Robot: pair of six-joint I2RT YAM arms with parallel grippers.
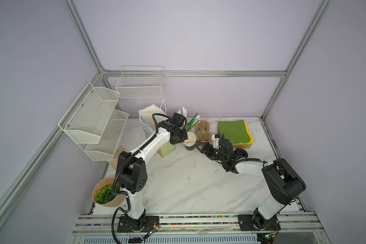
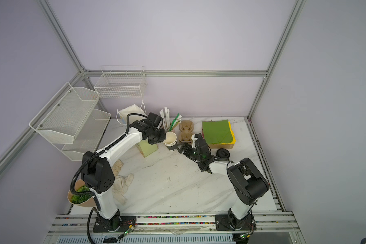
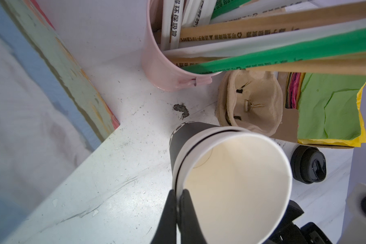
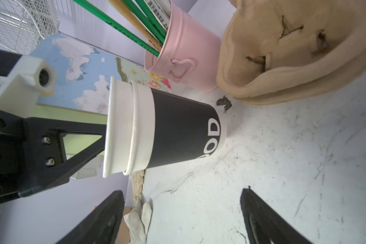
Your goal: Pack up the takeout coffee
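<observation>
A stack of nested paper cups (image 1: 189, 142) (image 2: 171, 141) stands at the back middle of the table, with no lid on it. The outer cup (image 4: 182, 131) is black with white lettering; the top cup (image 3: 237, 186) is cream inside and sits raised above it. My left gripper (image 3: 179, 191) (image 1: 183, 138) is shut on the top cup's rim, one finger inside and one outside. My right gripper (image 4: 183, 190) (image 1: 199, 145) is open, level with the stack's side and just short of it. A black lid (image 1: 241, 152) (image 3: 307, 165) lies on the table. No lidded takeout coffee is in view.
A pale pink cup of straws (image 3: 163, 69) (image 4: 186, 57) and brown pulp cup carriers (image 1: 203, 132) (image 4: 294, 52) stand just behind the stack. A printed paper bag (image 1: 167, 147) is to its left, green napkins on a box (image 1: 234, 131) to its right. Gloves (image 2: 120, 183) lie front left.
</observation>
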